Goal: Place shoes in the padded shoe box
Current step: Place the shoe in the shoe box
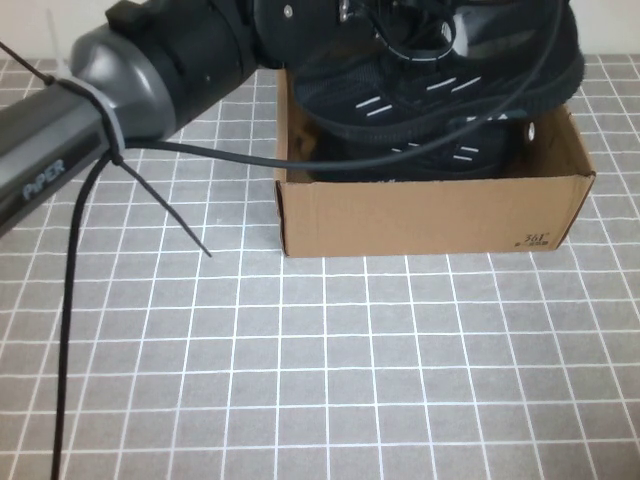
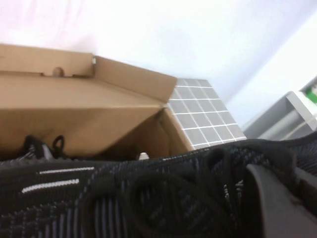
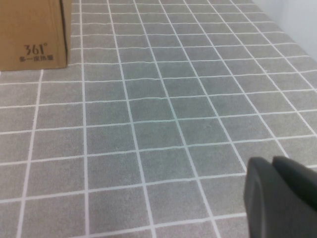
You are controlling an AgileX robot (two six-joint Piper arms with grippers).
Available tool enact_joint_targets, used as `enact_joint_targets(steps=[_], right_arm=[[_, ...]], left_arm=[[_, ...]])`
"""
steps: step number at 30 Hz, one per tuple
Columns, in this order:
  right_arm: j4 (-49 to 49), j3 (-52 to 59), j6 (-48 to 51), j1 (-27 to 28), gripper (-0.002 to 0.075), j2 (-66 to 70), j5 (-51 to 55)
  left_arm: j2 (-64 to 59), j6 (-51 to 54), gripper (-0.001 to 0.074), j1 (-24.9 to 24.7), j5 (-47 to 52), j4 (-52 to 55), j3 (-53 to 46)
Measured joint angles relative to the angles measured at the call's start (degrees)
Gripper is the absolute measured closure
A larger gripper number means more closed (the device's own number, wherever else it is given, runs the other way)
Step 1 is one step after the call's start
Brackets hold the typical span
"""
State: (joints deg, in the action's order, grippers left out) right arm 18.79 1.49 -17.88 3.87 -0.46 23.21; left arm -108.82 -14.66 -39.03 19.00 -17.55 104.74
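The brown cardboard shoe box (image 1: 430,215) stands open at the far middle of the table. One black sneaker (image 1: 440,162) lies inside it, white stripes showing. A second black sneaker (image 1: 440,80) hangs tilted just above it, partly over the box's rim. My left gripper (image 1: 400,20) reaches across from the left and is shut on this upper sneaker near its laces. In the left wrist view its fingers (image 2: 270,198) press the knit upper (image 2: 124,198) above the box's inner wall (image 2: 99,109). My right gripper (image 3: 285,198) is shut and empty, low over the table to the box's right (image 3: 29,34).
The grey tiled mat (image 1: 330,370) covers the table in front of the box. My left arm (image 1: 120,90) and its black cable (image 1: 75,300) cross the left side. A grey shelf (image 2: 297,114) stands beyond the table.
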Motion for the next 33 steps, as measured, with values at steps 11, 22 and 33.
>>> enact_joint_targets(steps=[11,22,33], right_arm=[[0.0,0.0,0.0,0.0,0.0733,0.0,0.1],[0.0,0.0,0.0,0.0,0.0733,0.0,0.1],[0.0,0.0,0.0,0.0,0.0733,-0.1,0.1]], left_arm=[[-6.0,-1.9,0.0731,0.2,-0.5,-0.6,0.0],[-8.2,-2.5,0.0731,0.2,-1.0,-1.4,0.0],[-9.7,-2.5,0.0731,0.2,-1.5,-1.4,0.0]])
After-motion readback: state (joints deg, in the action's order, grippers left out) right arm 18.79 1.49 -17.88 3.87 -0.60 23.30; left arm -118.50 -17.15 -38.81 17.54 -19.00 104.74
